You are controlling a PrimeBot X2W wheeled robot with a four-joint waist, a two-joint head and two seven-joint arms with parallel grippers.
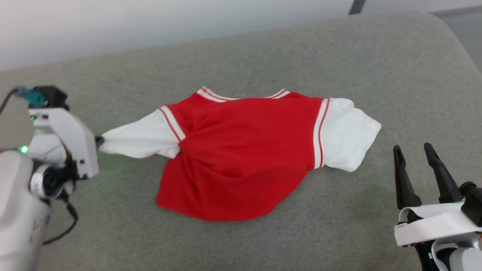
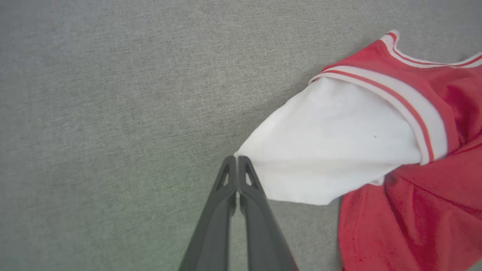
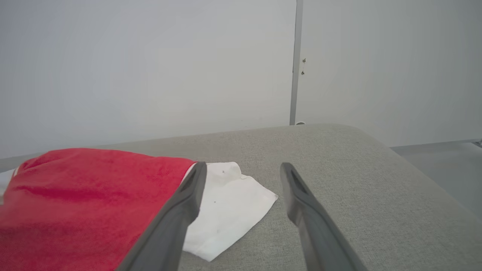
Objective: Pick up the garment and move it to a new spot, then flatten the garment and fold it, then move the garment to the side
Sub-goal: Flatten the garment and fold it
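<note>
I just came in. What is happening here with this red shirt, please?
The robot is working on a red and white garment that lies crumpled, not yet flat, on a grey padded surface. Its left gripper is shut on the tip of one white sleeve, which is drawn out to a point toward that arm. The right gripper is open beside the other sleeve and touches nothing.

Cushion (image 1: 263,56): grey woven fabric, rounded far corner. On it: one shirt (image 1: 241,150), red body, white sleeves, rumpled, near centre.
</note>
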